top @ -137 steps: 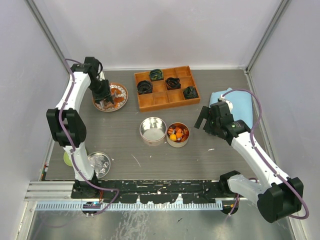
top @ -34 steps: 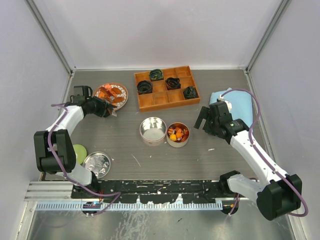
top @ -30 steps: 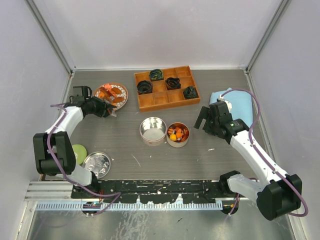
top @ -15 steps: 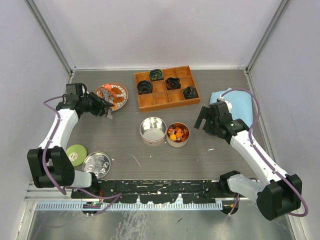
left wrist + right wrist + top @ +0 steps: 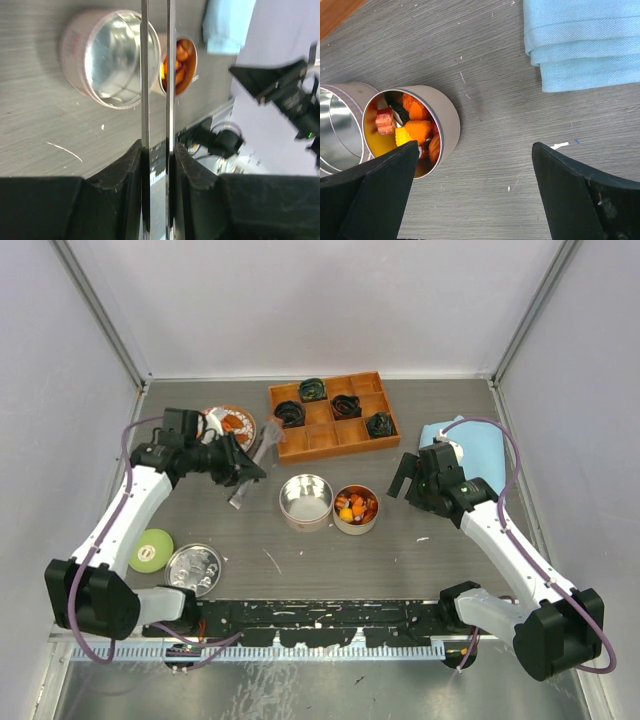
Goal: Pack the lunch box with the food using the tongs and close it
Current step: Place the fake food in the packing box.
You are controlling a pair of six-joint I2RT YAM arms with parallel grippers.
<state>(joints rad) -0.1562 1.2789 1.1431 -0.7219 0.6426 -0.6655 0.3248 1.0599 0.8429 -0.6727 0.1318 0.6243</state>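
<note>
Left claw (image 5: 157, 150): clenched on the long slender silver-grey metal tongs (image 5: 143, 75). Their two thin arms are squeezed nearly parallel between its pads and run out over the place where the two tins meet. Change noted: a second ago this claw sat beside the round orange-rimmed plate (image 5: 248, 420) of orange pieces at the left rear. It has since swung rightward, so the tongs now hang between that plate and the empty round silver tin (image 5: 305, 500). Whether the tips carry a piece cannot be told, since they leave the wrist view at its top edge and are blurred from above. Food (image 5: 415, 131): small orange, red and yellow chunks lie in the second round silver tin (image 5: 447, 117), which touches the empty one on its right; more remains on the plate. Right claw (image 5: 408, 478): released, jaws spread wide, grasping nothing. It hovers to the right of the filled tin, unmoved over the last seconds, with a folded light-blue cloth (image 5: 580, 45) beyond it. Judgement: a transfer run from plate to tin appears under way. Packing is part done; the round silver lid (image 5: 195, 568) on the worktop at the near left is not yet fitted, so closing remains.
</note>
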